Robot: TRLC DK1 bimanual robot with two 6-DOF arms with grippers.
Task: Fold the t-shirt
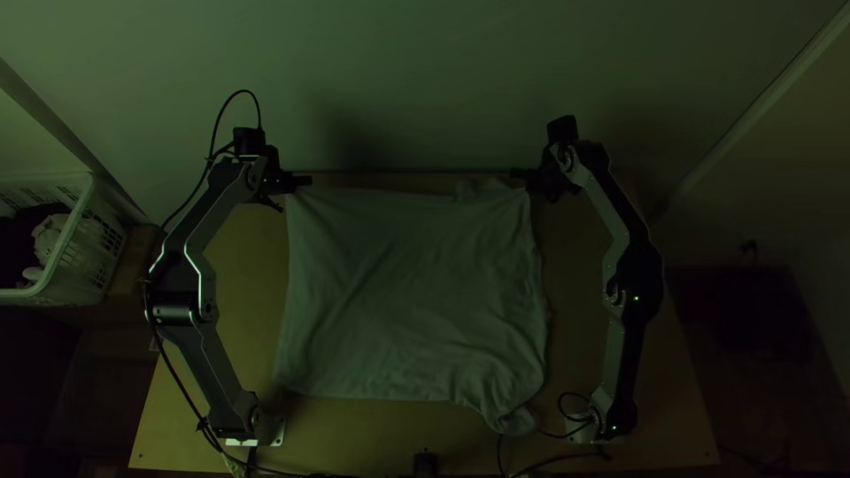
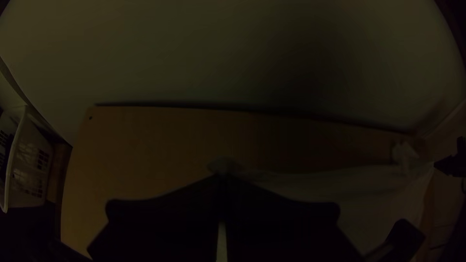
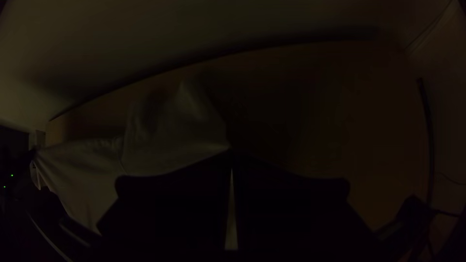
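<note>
The t-shirt (image 1: 409,292) is in the middle of the top view, spread out wide on the table (image 1: 241,296). The left gripper (image 1: 304,181) is by its upper left corner, and the right gripper (image 1: 519,174) is by its upper right corner. I think they are out there so the top edge gets pulled straight and the cloth does not sag in the middle. The low edge lies near the bottom of the frame, so it looks like the next step is to lay the shirt flat or bring the top edge down over the rest.

Both grippers are pinched up tight. In the left wrist view the two fingers meet, with a bit of cloth at the tips. In the right wrist view the fingers meet too, and a corner of the shirt comes right up to their tips (just a small bite, so it might slip out if pulled hard). A little flap pokes up near the upper right corner, and a bunched lump sits at the lower right. Those could make the fold bumpy. I can't tell if the shirt is folded once or just spread out
</note>
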